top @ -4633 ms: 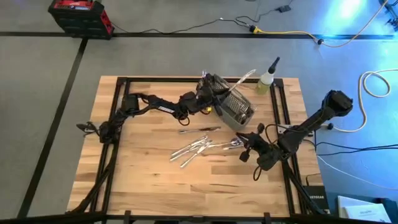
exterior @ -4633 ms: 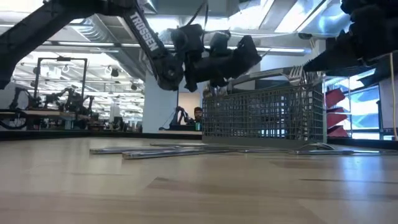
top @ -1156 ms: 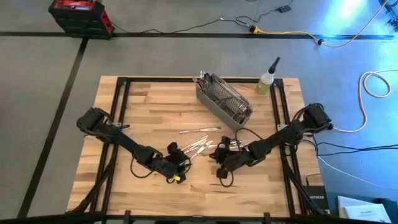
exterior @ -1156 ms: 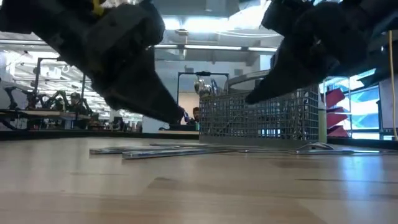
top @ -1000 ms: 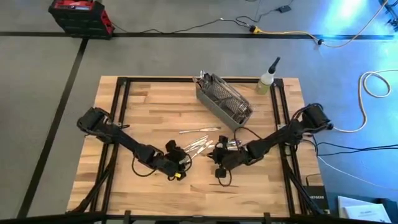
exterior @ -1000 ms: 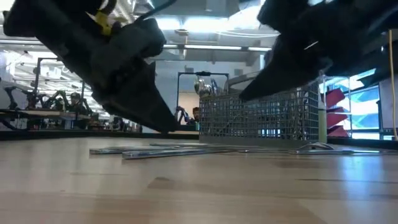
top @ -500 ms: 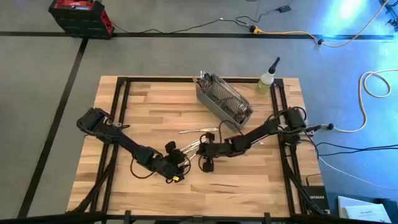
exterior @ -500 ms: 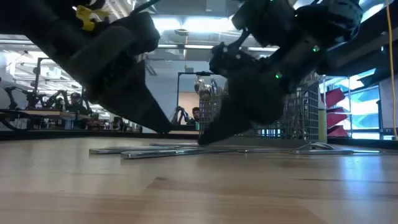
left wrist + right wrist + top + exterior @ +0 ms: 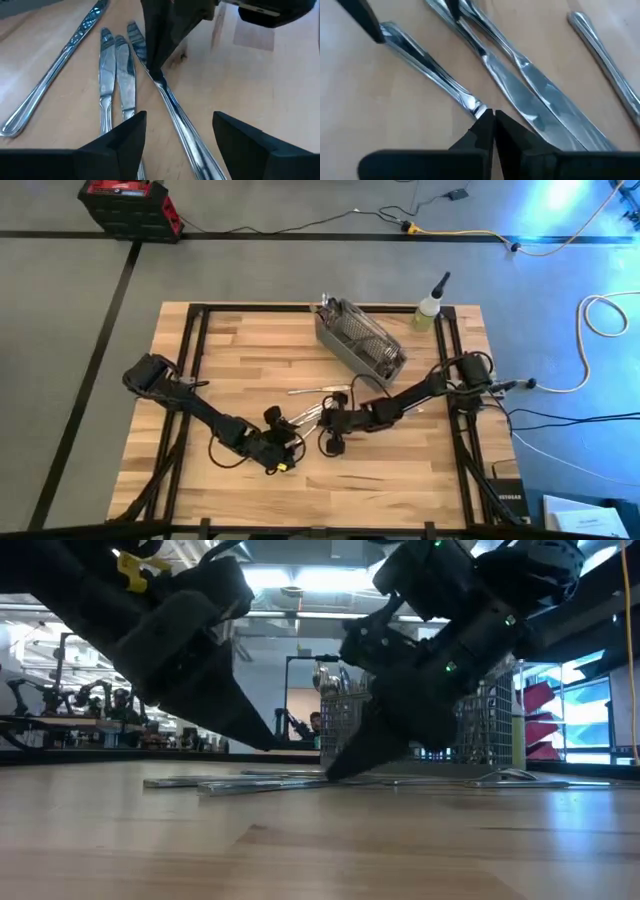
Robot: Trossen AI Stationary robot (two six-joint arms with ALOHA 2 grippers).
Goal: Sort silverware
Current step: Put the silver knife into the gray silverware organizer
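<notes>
right claw (image 9: 492,120) pinching knife (image 9: 427,67)

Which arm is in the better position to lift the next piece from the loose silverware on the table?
The right. Its end effector is closed at the neck of one knife in the silverware pile. The left end effector is open, hovering low over the same pile, holding nothing.

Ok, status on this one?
Right gripper shut on one knife, flat on the table. Left gripper open beside it, over the loose silverware. Grippers crowded together.
</notes>
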